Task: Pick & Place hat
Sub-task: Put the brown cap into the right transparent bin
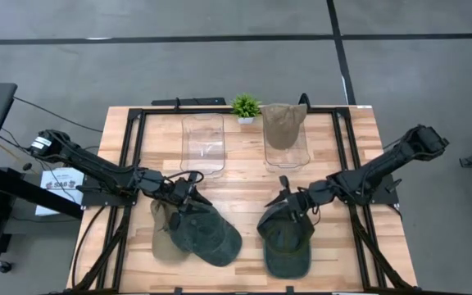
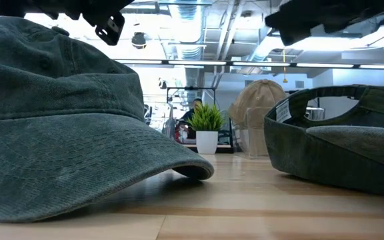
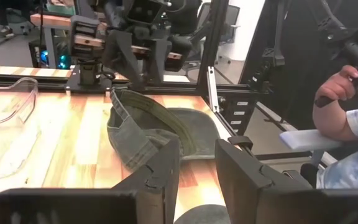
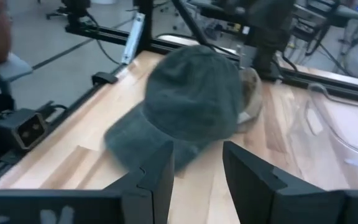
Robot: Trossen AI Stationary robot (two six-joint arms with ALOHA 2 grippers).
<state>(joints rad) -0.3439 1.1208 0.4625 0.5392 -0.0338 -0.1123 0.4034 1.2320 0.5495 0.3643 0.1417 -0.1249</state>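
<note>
- Left pincer (image 1: 193, 182) spread, above dark green cotton cap (image 1: 207, 233) on wooden bench (image 1: 244, 184).
- Right pincer (image 1: 289, 195) spread, over upturned dark green cap (image 1: 287, 238).
- Tan cap (image 1: 283, 123) atop clear plastic stand (image 1: 287, 152).

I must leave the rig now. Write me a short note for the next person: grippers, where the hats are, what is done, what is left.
Left gripper: open, empty, above the green hat at front left.
Right gripper: open, empty, above the upside-down green hat at front right.
A paler hat lies partly under the left green hat.
Done: one tan hat sits on the right clear stand at the back, beside the small plant.
Left: the left clear stand is empty; three hats lie on the table, none gripped yet.
</note>
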